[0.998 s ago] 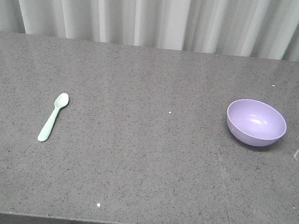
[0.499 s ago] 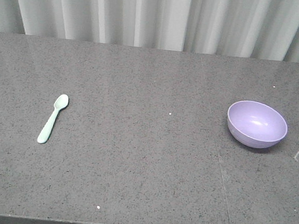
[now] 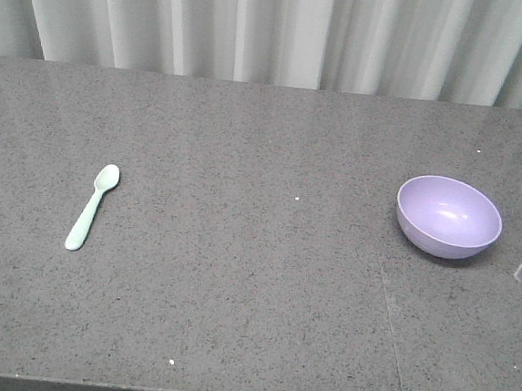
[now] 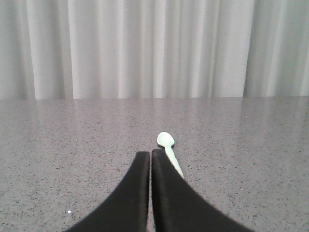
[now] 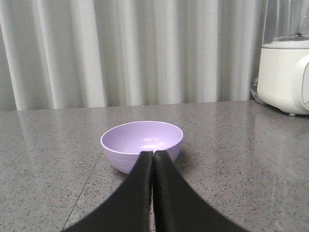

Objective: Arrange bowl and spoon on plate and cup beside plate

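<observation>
- Grey speckled stone countertop [image 3: 250,323] fills the front view, backed by a pale pleated curtain [image 3: 257,26]. A thin seam [image 3: 392,326] crosses the stone at the right.
- The spoon [image 3: 91,206] lies flat at the left, its head pointing towards the curtain. The bowl [image 3: 448,216] sits upright at the right, well apart from it.
- Neither plate nor cup shows in any view, so I judge that none of the arrangement is done yet.
- The left gripper [image 4: 150,153] has its jaws pressed together with nothing between them. It sits well above the stone, with the spoon just beyond and slightly right of its tips.
- The right gripper [image 5: 153,153] is likewise clenched and empty, lined up with the bowl's near wall. Whether the tips touch that wall is hard to tell from this angle; probably not.
- A white appliance [image 5: 285,77] stands near the right end of the stone.
- As I judge the risks, advancing with the jaws closed would shove the glossy, light bowl along the stone rather than grip its rim.
- The spoon is thin and flat, so a pinch from above may scrape the stone or flick it away.
- With no plate in sight, neither piece has a place to land.
</observation>
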